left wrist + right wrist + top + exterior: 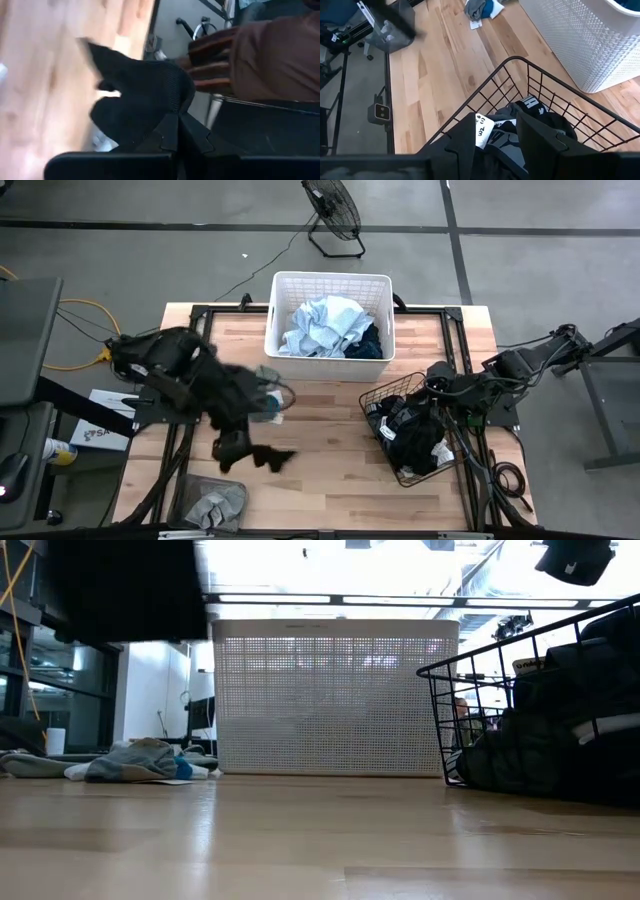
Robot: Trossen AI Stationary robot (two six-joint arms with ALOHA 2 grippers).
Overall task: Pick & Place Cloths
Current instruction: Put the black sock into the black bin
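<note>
Black cloth (250,452) hangs from my left tool (232,442), clamped shut on it above the worktop (330,470), its length trailing down. The white laundry basket (331,285) lies beyond. My right tool (502,131) hovers part-open, empty, over dark cloths (415,442) in the wire basket (385,392).

We could read very little. In the right wrist view a small white tag (483,131) lay on the dark clothes (540,125) in the wire basket (485,92), and it had a number on it that looked like 32. White letters showed on the black cloth beside it, but we could not make them out. In the high view, a white box at the left edge of the worktop had printed letters that began with SA.
</note>
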